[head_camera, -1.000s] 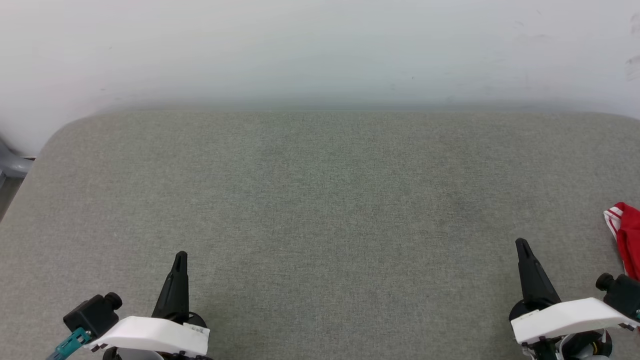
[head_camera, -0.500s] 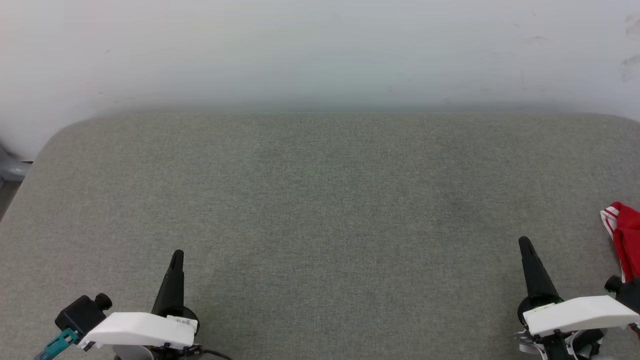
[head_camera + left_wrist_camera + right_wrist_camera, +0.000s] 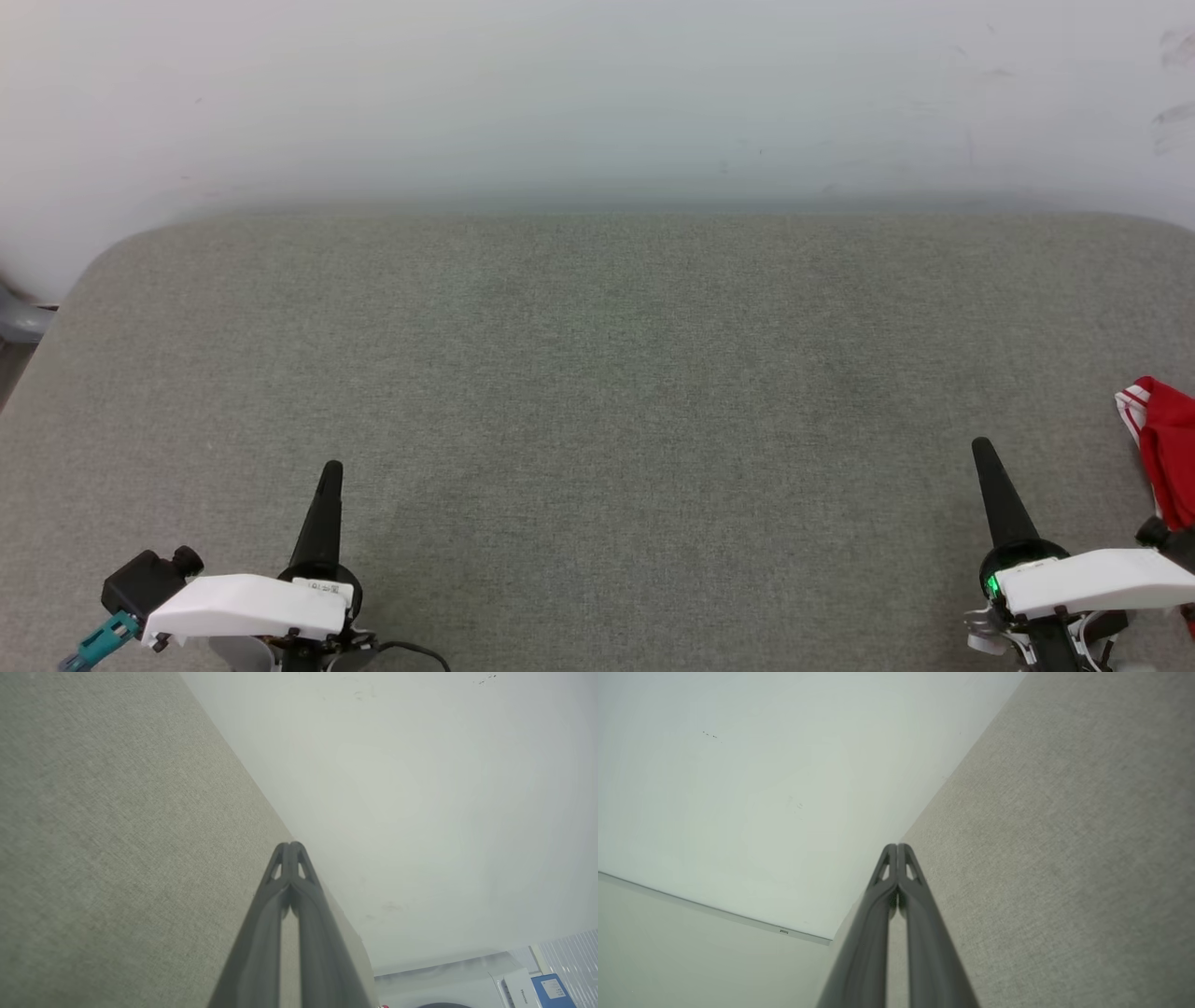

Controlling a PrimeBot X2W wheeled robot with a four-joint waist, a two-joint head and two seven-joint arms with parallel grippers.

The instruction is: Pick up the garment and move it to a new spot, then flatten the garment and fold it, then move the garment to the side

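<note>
Both arms sit low over the grey padded surface (image 3: 597,355), fingers pointing ahead at the white wall (image 3: 597,93). The left gripper (image 3: 330,467) has its fingertips pressed together, holding nothing. The right gripper (image 3: 980,444) is likewise closed and empty. The garment (image 3: 1162,448), bunched red cloth with white-striped trim, lies near the right gripper's outer right side, clear of its fingers
</note>
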